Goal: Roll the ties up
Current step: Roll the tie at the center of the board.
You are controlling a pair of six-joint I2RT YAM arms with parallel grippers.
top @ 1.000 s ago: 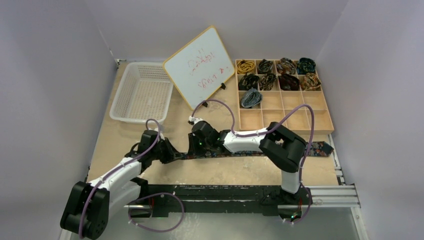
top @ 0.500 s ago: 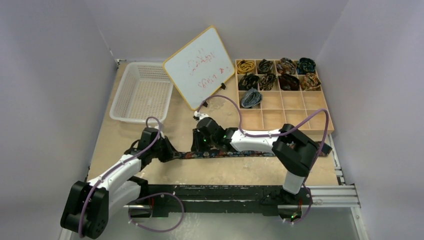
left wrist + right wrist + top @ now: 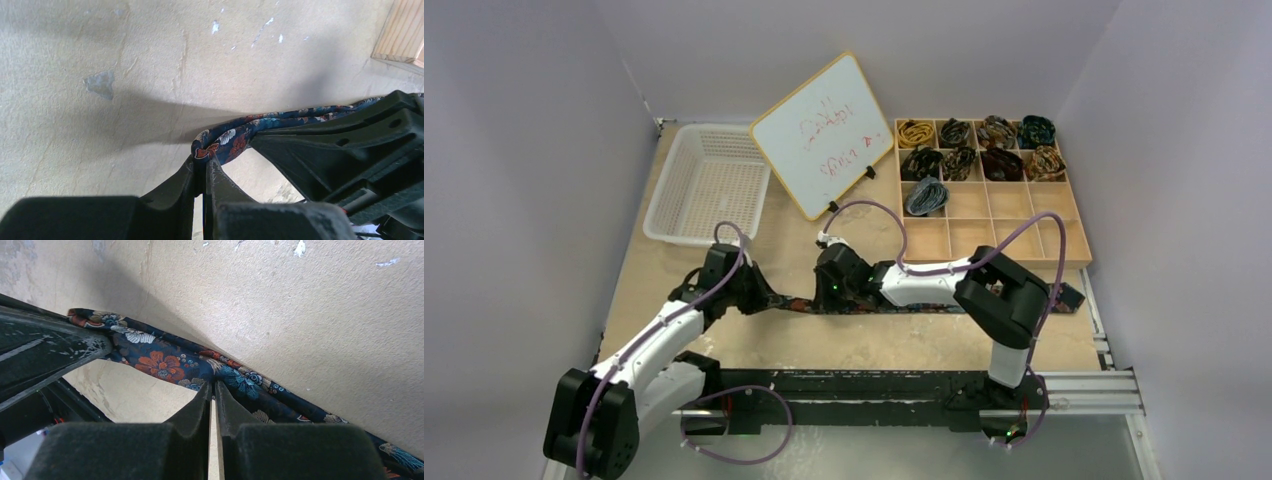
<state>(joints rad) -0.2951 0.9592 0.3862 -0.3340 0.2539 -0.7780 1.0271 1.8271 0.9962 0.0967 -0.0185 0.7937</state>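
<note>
Since a second ago the left gripper (image 3: 759, 296) has carried its end of the tie (image 3: 796, 304) a little up the frame. The right gripper (image 3: 831, 294) has slid slightly right along the strip and closed on it.

The table (image 3: 874, 345) fills the middle of the top view. The tray (image 3: 990, 259) lies at upper right, with nine rolled ties (image 3: 927, 195) in it: four in the top row, four in the second, and one in the leftmost cell of the third. The basket (image 3: 709, 185) sits at upper left, and the whiteboard (image 3: 822, 133) stands tilted between basket and tray.

The tie is navy with flowers. It runs across the centre of the frame, from left of middle to just below the tray's lower right corner.

In the left wrist view the jaws are clenched on the tie's folded end. In the right wrist view the jaws are pinched on the tie's edge partway along the strip.
</note>
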